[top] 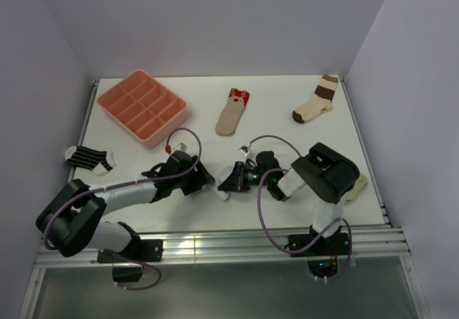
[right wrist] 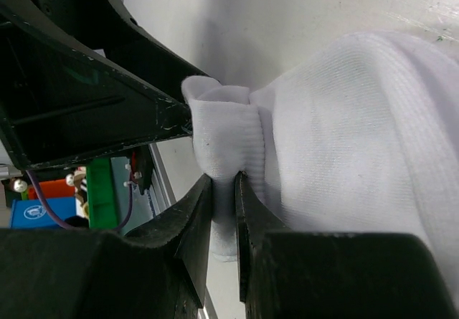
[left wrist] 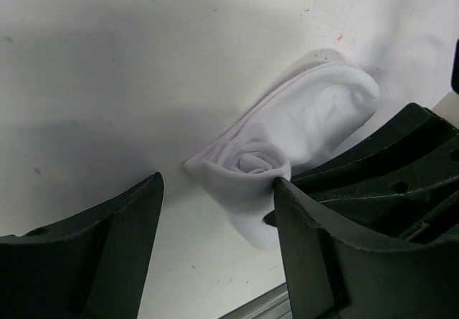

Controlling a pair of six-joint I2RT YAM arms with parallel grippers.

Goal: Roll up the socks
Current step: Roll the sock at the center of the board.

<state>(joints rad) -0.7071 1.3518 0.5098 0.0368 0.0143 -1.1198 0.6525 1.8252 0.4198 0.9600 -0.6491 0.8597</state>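
A pink plastic compartment tray (top: 169, 127) is set on the white bench (top: 287, 129). Well right of it a cream, brown-banded fabric sock (top: 315, 105) is laid; farther right and nearer, a pale yellowish rounded lump (top: 358, 186) is seen.

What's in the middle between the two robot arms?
A white sock, partly rolled up. The right end effector pinches its fabric; the left end effector is open next to the roll. The wrist views show it best.
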